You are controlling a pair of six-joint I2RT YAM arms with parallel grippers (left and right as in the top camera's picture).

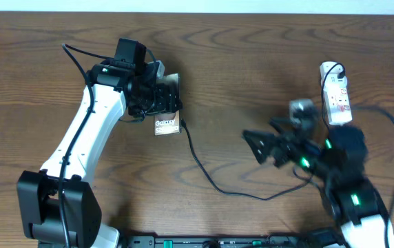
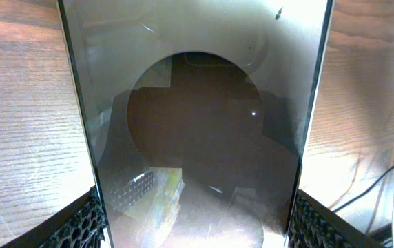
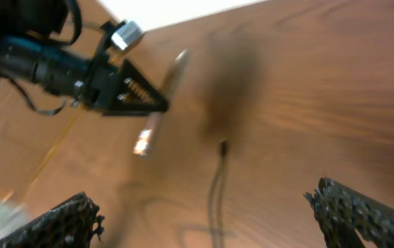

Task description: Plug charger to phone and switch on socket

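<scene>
Fingers of your right end effector (image 1: 252,147) stand wide apart above the desk (image 1: 252,55), holding nothing. Past them the charger (image 1: 198,164) curves across the wood, its tip ending near the phone (image 1: 168,125). Your left end effector (image 1: 159,96) clamps the phone by its long edges. Farthest off, at the right, lies the socket (image 1: 336,96), well apart from both.

Dark brown wood-grain table (image 1: 252,76) surface.
</scene>
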